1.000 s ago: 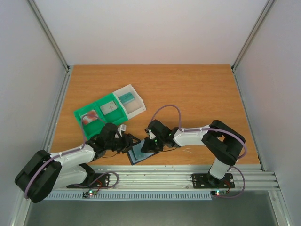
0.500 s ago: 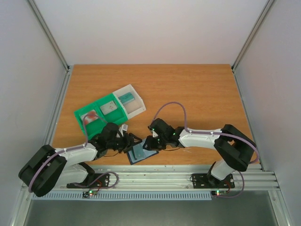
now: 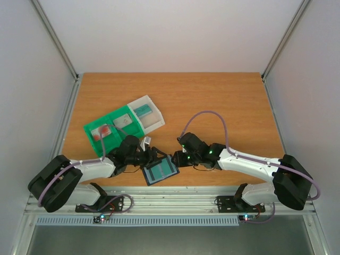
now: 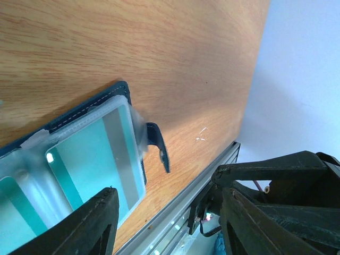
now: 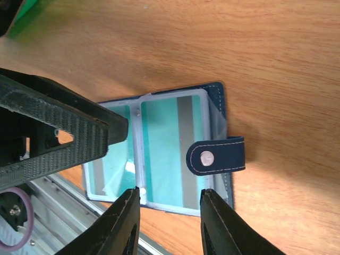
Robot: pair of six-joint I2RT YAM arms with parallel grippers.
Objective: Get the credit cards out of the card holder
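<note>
right pincer (image 5: 169,212) released, directly above the open card holder (image 5: 215,114) showing teal credit cards (image 5: 164,143). left pincer (image 4: 167,207) released, card holder just ahead of it.

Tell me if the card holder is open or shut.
Open. The card holder lies spread flat on the table, teal credit cards showing inside, its tab clasp unfastened.

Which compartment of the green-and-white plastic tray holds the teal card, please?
The white compartment at the tray's right end holds the thin teal plastic card. The two green compartments beside it hold a pale grey card and a reddish item.
</note>
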